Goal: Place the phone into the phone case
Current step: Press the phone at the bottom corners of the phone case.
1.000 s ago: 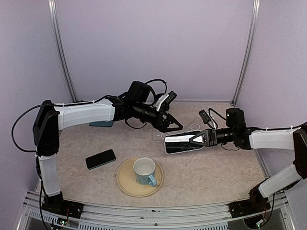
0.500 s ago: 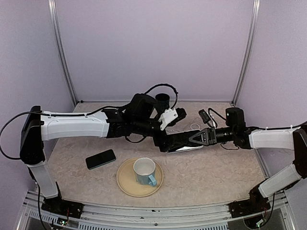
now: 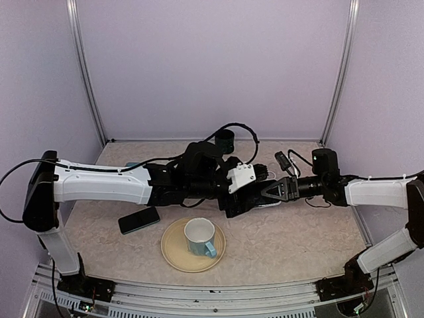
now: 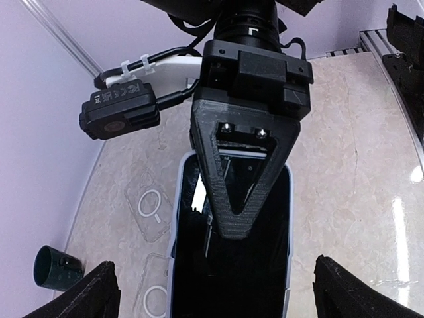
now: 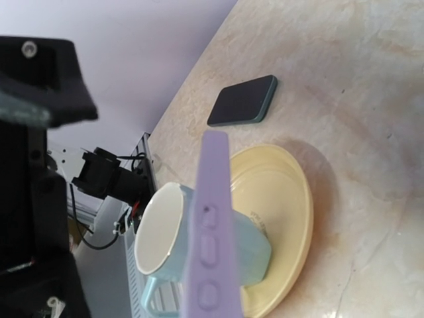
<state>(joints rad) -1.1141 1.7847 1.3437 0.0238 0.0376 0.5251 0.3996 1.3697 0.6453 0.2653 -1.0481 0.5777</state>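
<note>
My right gripper (image 3: 270, 193) is shut on one end of a phone and holds it level above the table. In the left wrist view the phone (image 4: 232, 265) has a black screen and a lilac rim, and a right finger (image 4: 242, 192) lies across the screen. The right wrist view shows its lilac edge (image 5: 212, 245) with side buttons. My left gripper (image 3: 240, 199) is open, with one finger (image 4: 86, 295) on each side of the phone's free end, apart from it. Two clear phone cases (image 4: 151, 202) with white rings lie on the table beside the phone.
A light blue mug (image 3: 200, 236) stands on a yellow plate (image 3: 173, 255) near the front. A dark phone (image 3: 139, 219) lies to the left of the plate. A dark green cup (image 3: 226, 139) stands at the back wall.
My left arm has moved slightly forward and to the right, from just behind the held phone onto it, and its open fingers now straddle it. The right arm has stayed still.
</note>
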